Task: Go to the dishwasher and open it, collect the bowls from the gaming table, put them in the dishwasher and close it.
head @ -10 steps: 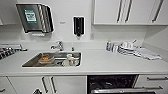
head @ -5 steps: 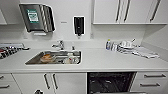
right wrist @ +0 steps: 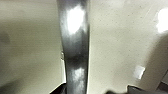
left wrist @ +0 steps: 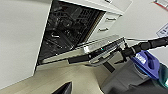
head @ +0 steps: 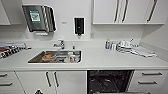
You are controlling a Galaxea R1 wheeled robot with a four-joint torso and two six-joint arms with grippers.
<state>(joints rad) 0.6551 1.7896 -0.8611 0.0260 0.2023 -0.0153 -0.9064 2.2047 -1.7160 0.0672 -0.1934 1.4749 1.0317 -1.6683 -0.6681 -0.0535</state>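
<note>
The dishwasher stands open under the white counter, to the right of the sink, its inside dark. The left wrist view looks into its wire racks and onto the door, which is lowered partway. My right arm reaches to the door's outer edge, where my right gripper sits against it. In the right wrist view the steel bar handle runs very close to the camera, over pale floor. The bowls and the gaming table are out of view.
A steel sink with dishes in it and a tap sit left of the dishwasher. Bottles and cloths lie on the counter's right. White drawers flank the opening, and wall cabinets hang above.
The dishwasher's opening under the counter shows darker and wider than a second ago: the door has come further down. The head camera has shifted slightly.
</note>
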